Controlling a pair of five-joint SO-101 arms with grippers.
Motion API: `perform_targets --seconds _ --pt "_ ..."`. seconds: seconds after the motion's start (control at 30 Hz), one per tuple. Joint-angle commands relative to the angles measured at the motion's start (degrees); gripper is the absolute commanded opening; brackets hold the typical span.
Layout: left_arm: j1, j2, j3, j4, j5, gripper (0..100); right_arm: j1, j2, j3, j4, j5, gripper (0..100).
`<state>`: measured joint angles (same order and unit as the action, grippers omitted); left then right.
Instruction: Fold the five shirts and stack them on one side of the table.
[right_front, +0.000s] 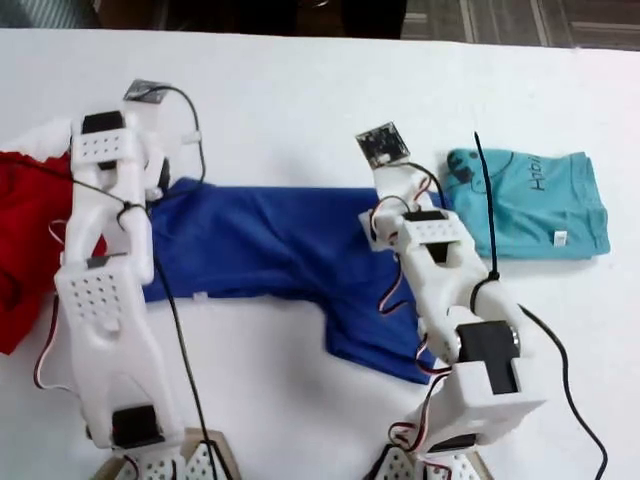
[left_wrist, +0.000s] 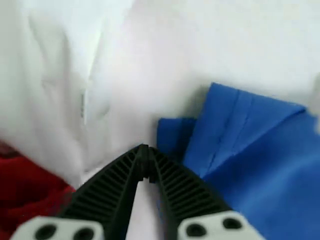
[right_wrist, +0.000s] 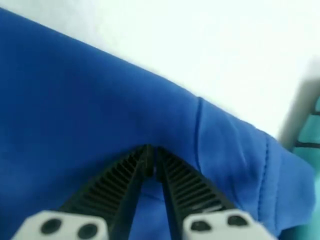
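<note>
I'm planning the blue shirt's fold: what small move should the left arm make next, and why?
Probably open the left gripper and nudge it onto the blue shirt: its jaws are shut beside the cloth's edge, apparently gripping nothing.

I'm counting one blue shirt (right_front: 270, 240), one teal shirt (right_front: 530, 205) beside it, one red shirt (right_front: 25, 240) and one white garment (right_front: 35, 138) at its other end, and two arms (right_front: 105, 290) (right_front: 450, 290).
</note>
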<state>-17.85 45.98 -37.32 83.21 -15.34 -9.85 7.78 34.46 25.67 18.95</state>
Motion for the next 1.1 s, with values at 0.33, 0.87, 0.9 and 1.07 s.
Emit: perform_targets --seconds 0.33,0.87,0.9,1.07 --pt "5.1 -6.3 -2.2 -1.6 0.4 16 0.3 0.0 -1.9 -0.1 0.0 2.0" --pt "5.8 -5.4 -13.1 0.2 7.7 16 0.2 0.0 -1.9 -0.5 0.0 2.0" --pt "5.8 -5.4 -12.9 0.1 7.9 16 0.2 0.0 -1.9 -0.5 0.0 2.0" --pt "6.2 -3.2 -9.7 -1.9 7.7 16 0.2 0.0 -1.9 -0.5 0.0 2.0"
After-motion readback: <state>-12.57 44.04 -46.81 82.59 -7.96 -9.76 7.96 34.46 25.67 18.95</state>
